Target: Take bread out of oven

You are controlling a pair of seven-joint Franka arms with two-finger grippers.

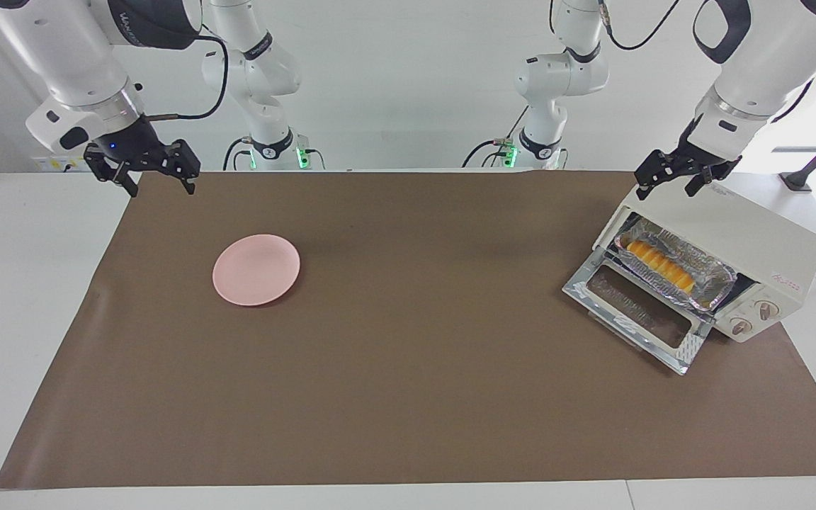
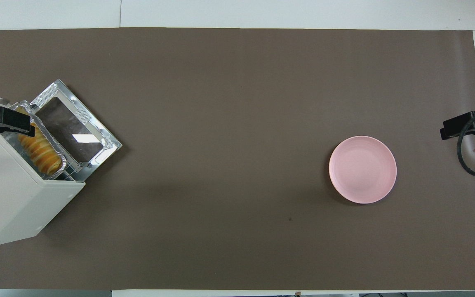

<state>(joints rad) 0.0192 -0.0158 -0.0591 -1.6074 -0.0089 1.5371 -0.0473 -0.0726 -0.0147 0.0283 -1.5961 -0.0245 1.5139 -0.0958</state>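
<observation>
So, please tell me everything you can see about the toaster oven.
The toaster oven is a cream-white, boxy appliance that looks like painted metal, standing askew at the left arm's end of the table. Its glass-windowed door is dropped fully open onto the brown mat. Two round knobs sit beside the opening. Inside, a crinkled foil tray holds the orange-yellow ridged bread. The left gripper hovers just over the oven's top corner, fingers open, not clearly touching it.

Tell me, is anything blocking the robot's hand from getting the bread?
Nothing visible blocks it. The cream-white toaster oven has its glass door dropped open, and the orange-yellow ridged bread lies uncovered in a crinkled silver foil tray. The left hand hangs over the oven's top.
</observation>
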